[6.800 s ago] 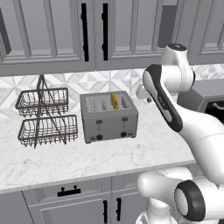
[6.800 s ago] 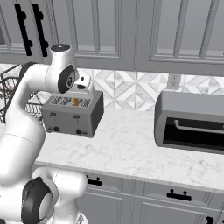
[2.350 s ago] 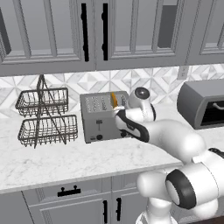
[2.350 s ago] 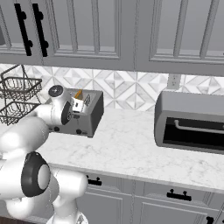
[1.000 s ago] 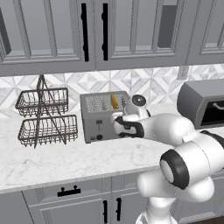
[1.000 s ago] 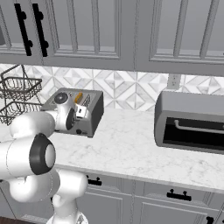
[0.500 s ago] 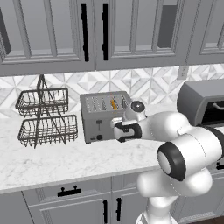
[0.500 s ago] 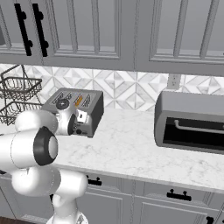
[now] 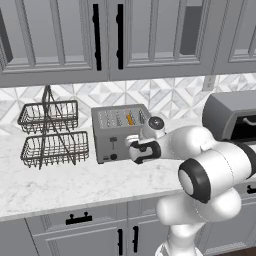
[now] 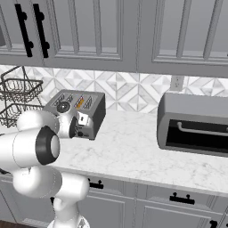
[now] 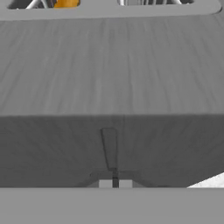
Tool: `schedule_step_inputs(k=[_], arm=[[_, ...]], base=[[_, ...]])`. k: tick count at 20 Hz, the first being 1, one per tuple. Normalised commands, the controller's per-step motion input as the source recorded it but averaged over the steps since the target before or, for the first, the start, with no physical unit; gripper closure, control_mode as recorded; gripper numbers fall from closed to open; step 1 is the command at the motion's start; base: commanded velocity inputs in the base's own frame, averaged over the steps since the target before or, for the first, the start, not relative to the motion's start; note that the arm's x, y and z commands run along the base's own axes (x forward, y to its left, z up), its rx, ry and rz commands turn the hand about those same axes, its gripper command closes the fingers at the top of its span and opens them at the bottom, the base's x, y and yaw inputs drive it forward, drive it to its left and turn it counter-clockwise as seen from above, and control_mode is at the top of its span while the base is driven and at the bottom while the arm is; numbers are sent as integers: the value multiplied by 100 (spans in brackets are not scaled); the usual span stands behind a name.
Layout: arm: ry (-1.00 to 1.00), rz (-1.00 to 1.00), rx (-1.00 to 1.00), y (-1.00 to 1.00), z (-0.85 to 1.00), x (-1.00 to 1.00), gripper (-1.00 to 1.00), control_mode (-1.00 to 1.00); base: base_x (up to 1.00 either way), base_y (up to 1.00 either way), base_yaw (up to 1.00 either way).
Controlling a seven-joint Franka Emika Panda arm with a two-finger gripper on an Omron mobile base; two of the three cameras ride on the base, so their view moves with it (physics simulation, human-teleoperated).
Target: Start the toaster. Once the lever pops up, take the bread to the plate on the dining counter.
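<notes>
The grey four-slot toaster (image 9: pixel 116 134) (image 10: pixel 78 111) stands on the marble worktop. The bread (image 9: pixel 130 119) (image 10: pixel 80 103) sits low in a right-hand slot, so just its orange top edge (image 11: pixel 66 3) peeks out. My gripper (image 9: pixel 132 150) (image 10: pixel 80 129) is shut and pressed low against the toaster's front, at the bottom of the right lever's slot (image 11: pixel 109 148). The arm covers that lever in both base views. The plate and the dining counter are out of view.
A two-tier black wire basket rack (image 9: pixel 50 134) (image 10: pixel 18 100) stands left of the toaster. A larger dark-grey rounded appliance (image 9: pixel 231 116) (image 10: pixel 194 123) sits to the right. Grey wall cabinets hang overhead. Bare marble worktop (image 10: pixel 129 151) lies between the toaster and that appliance.
My hand has slid down the toaster's front. The bread, which stood well above its slot earlier, has sunk down into it.
</notes>
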Motion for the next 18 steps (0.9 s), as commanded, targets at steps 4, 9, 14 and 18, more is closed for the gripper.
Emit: schedule_step_inputs(k=[4,9,14,18], arm=[[0,0,0,0,-74,-8,100,-100],[-5,0,0,0,-10,-16,100,-100],[-6,0,0,0,39,-26,100,-100],[-2,0,0,0,41,-23,100,-100]], base=[[0,0,0],[0,0,0],[0,0,0],[0,0,0]])
